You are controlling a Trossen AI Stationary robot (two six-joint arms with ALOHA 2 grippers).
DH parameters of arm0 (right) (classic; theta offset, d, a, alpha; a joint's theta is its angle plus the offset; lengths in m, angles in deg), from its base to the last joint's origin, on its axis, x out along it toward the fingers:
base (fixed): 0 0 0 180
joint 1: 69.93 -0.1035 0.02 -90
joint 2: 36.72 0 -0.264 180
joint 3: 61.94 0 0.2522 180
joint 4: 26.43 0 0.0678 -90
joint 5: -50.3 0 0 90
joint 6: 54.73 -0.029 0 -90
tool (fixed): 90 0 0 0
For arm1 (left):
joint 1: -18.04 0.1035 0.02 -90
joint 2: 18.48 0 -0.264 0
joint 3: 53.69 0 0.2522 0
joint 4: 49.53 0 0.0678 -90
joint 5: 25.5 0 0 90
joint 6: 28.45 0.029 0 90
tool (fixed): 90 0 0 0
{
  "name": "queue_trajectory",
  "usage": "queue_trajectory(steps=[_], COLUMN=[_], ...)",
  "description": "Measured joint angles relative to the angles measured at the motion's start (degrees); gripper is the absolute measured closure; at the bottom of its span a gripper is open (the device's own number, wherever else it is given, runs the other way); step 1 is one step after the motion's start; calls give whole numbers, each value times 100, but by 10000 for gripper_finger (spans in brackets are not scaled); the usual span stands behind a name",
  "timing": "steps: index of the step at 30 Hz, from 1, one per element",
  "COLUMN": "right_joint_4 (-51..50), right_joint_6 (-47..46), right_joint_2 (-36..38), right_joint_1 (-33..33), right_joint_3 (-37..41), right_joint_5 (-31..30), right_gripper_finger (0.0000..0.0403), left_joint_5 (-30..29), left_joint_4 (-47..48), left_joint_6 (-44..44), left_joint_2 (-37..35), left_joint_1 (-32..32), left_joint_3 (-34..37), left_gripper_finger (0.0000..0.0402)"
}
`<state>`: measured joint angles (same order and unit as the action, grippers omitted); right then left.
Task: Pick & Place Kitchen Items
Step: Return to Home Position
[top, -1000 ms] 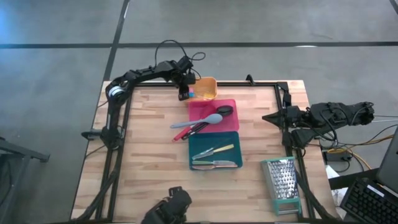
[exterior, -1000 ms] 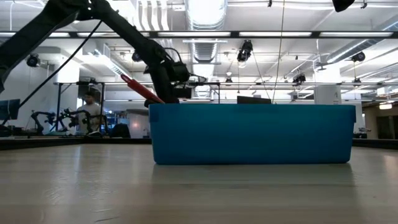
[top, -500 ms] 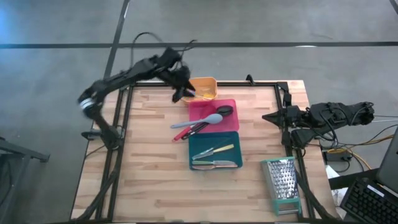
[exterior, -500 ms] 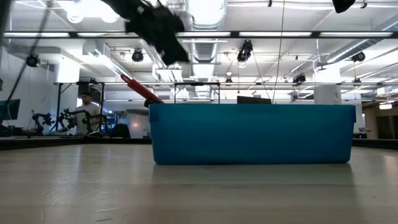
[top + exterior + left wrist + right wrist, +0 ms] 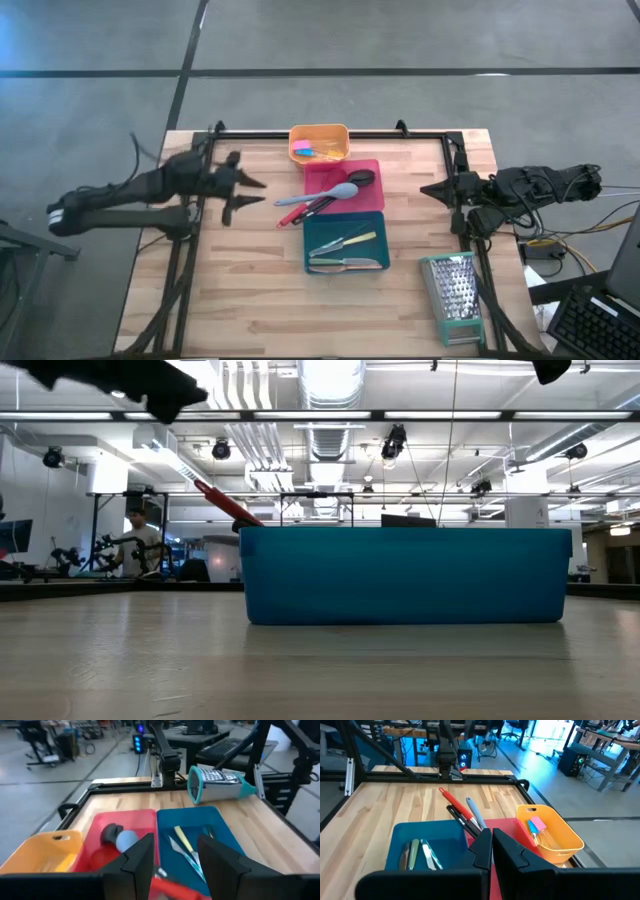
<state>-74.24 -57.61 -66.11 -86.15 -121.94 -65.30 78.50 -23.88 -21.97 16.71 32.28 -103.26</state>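
Observation:
My left gripper (image 5: 243, 193) is open and empty above the table's left part, left of the trays; its fingers (image 5: 137, 865) point toward them. My right gripper (image 5: 428, 189) is shut and empty at the right edge. The orange tray (image 5: 318, 143) holds small blue and pink pieces (image 5: 536, 826). The pink tray (image 5: 345, 185) holds a grey spoon (image 5: 340, 191) and a black spoon. A red spatula (image 5: 300, 212) and black spoon handles stick out over its left edge. The teal tray (image 5: 345, 242) holds a yellow-handled knife (image 5: 352, 241) and other knives (image 5: 345, 264).
A metal box grater (image 5: 455, 298) lies at the near right corner and also shows in the left wrist view (image 5: 220, 785). A black frame rail (image 5: 330, 131) runs along the far edge. A person (image 5: 140, 540) stands far off in the room behind.
My left gripper has left the orange tray at the far edge. It has swung toward the table's left and near side and now points right at the trays. The trays and utensils have stayed where they were.

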Motion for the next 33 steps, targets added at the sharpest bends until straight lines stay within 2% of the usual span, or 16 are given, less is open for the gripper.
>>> queue_trajectory(steps=[5,11,18,24,30,33], right_joint_4=[9,7,2,0,2,40], right_joint_6=[-13,-13,-13,-60,-287,-437], right_joint_2=[0,0,0,-2,-2,-2], right_joint_1=[0,0,0,0,0,2], right_joint_3=[0,4,9,76,149,151], right_joint_5=[2,9,9,9,9,7], right_gripper_finger=[394,394,394,394,394,394], left_joint_5=[-928,-1609,-1709,-1723,-2254,-2312], left_joint_4=[-360,-827,-896,-1133,-1079,-1083], left_joint_6=[-299,-259,-259,-236,-366,-370], left_joint_2=[-1087,-1598,-1653,-1725,-1995,-2171], left_joint_1=[-471,-656,-701,-981,-1412,-1604], left_joint_3=[1038,1948,2363,2708,3051,3174], left_gripper_finger=[248,248,251,257,263,266])
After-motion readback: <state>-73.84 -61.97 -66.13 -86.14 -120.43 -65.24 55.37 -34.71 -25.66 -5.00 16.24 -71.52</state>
